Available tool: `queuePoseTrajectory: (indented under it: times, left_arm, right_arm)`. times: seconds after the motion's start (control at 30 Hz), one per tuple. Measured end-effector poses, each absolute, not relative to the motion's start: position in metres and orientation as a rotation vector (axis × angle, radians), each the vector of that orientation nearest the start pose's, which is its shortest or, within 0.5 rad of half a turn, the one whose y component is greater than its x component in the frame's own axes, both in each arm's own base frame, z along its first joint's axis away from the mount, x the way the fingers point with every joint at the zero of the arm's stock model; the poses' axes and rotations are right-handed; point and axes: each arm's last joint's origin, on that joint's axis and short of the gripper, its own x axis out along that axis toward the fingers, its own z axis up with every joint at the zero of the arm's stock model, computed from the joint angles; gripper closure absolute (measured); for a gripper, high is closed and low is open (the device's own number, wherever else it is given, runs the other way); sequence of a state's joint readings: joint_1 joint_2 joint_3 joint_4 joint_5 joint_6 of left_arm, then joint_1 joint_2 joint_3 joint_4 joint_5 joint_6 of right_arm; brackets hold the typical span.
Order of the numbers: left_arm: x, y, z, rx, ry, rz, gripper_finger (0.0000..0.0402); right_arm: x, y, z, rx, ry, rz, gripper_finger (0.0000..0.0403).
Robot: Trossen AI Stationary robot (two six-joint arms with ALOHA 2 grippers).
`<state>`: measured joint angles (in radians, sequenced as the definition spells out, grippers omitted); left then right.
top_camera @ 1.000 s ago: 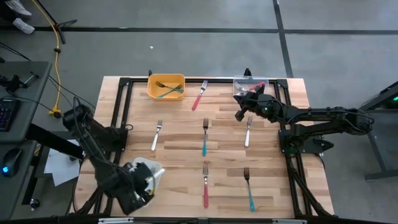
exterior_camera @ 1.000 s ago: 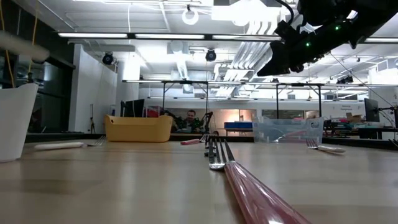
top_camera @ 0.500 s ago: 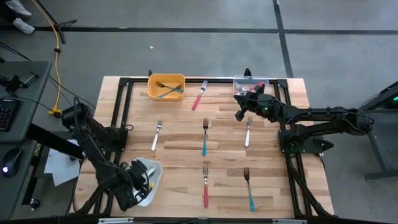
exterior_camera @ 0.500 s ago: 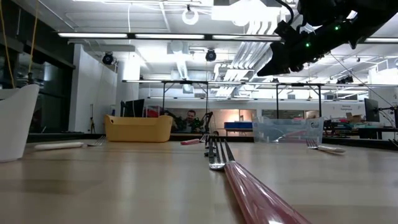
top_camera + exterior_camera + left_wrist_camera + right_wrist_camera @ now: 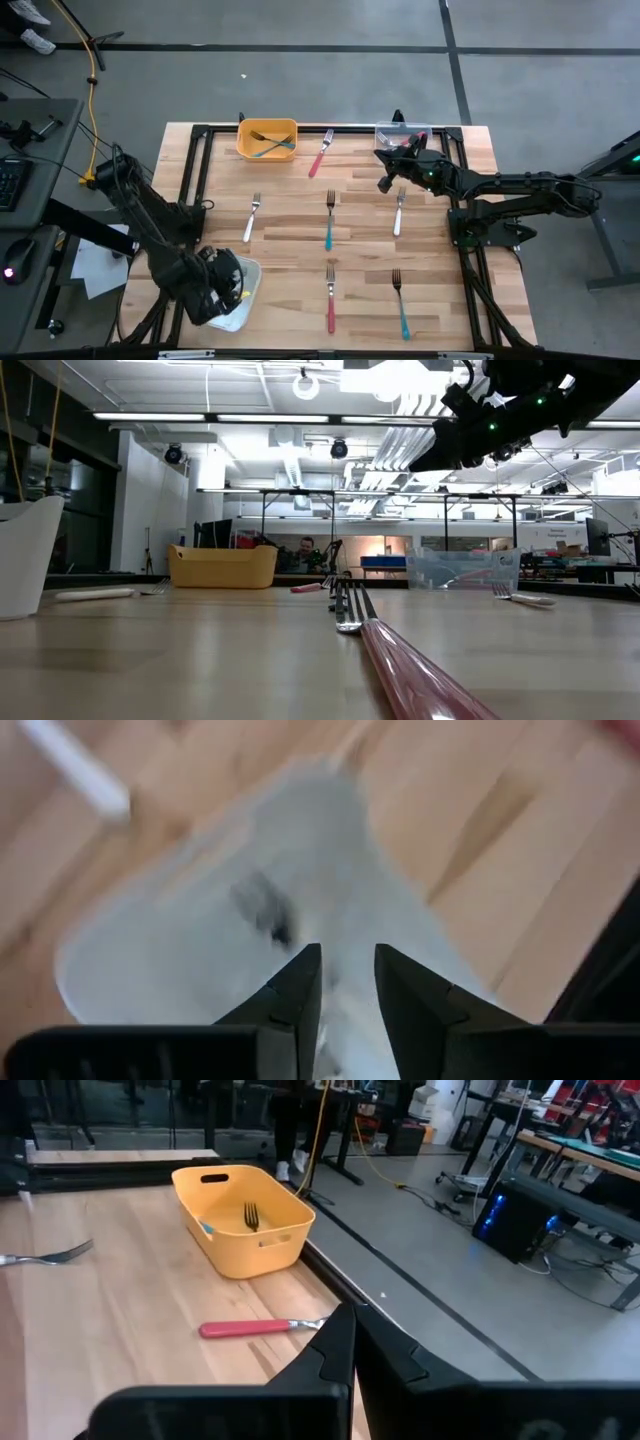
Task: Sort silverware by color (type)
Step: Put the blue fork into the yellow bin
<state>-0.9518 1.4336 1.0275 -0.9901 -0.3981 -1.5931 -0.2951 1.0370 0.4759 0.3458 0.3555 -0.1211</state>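
At lower left, the left tool (image 5: 222, 290) has been parted over the white bin (image 5: 243, 295); a fork seems dropped; the right tool (image 5: 386, 180) stays clenched, empty; forks (image 5: 328, 221) remain mid-tabletop.

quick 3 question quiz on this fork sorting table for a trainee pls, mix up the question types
1. True or false: the yellow bin has a fork inside it.
2. Which container is the left pincer directly over? A) yellow bin B) white bin C) clear bin
3. In the high view, how many forks lie loose on the wooden table, outside any bin?

Key: 1 true; 2 B; 3 six
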Motion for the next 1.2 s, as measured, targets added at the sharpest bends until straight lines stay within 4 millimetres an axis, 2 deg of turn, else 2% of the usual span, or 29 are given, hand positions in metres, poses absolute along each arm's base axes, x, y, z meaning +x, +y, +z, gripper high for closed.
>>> queuePoseTrajectory:
  times: [0.17,0.3,0.4,0.53,0.63,0.77,0.9,1.0,1.1,1.2]
  left_arm:
    - [0.162,-0.173,0.252,-0.426,0.912,0.414,0.0341]
    - [0.18,-0.157,0.256,-0.296,0.845,0.412,0.0374]
    - [0.199,-0.146,0.243,-0.233,0.812,0.352,0.0396]
    - [0.226,-0.13,0.215,-0.264,0.746,0.163,0.04]
    - [0.241,-0.109,0.198,-0.3,0.615,0.03,0.0401]
    - [0.25,-0.078,0.182,-0.293,0.486,-0.006,0.0401]
    - [0.256,-0.051,0.174,-0.244,0.443,0.049,0.0401]
    - [0.26,-0.036,0.166,-0.242,0.404,0.064,0.0401]
    - [0.265,-0.027,0.16,-0.262,0.318,0.004,0.0401]
    - [0.27,-0.021,0.149,-0.259,0.313,-0.016,0.0401]
  right_arm:
    - [0.207,-0.071,0.231,-0.093,0.243,-0.55,0.04]
    - [0.207,-0.07,0.23,-0.041,0.24,-0.518,0.04]
    - [0.206,-0.07,0.227,0.004,0.263,-0.523,0.0397]
    - [0.204,-0.07,0.221,0.08,0.307,-0.569,0.0377]
    - [0.201,-0.07,0.215,0.135,0.347,-0.632,0.0355]
    - [0.199,-0.069,0.207,0.218,0.414,-0.661,0.0326]
    - [0.206,-0.063,0.198,0.247,0.456,-0.592,0.0306]
    - [0.22,-0.058,0.191,0.274,0.446,-0.451,0.0292]
    - [0.235,-0.057,0.182,0.317,0.411,-0.322,0.0276]
    - [0.246,-0.059,0.169,0.338,0.408,-0.292,0.0255]
